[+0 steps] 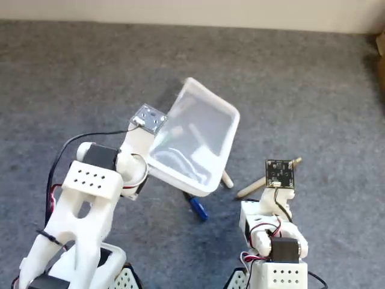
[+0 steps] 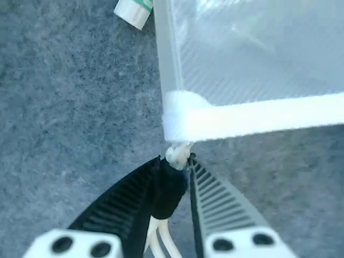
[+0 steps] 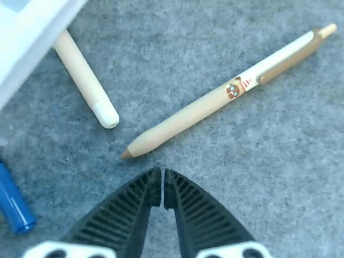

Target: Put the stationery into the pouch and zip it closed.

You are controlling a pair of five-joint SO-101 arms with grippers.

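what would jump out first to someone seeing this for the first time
The translucent pouch dominates the middle of the grey table, with the left gripper shut on its zipper pull at one corner. In front of the shut right gripper lies a beige pen, while a cream pen and a blue pen stick out from under the pouch's edge.

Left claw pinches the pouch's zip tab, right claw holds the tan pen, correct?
No: the right gripper is shut on nothing. The right wrist view shows the tan pen lying on the table beyond its tips. The left gripper does pinch the zip tab.
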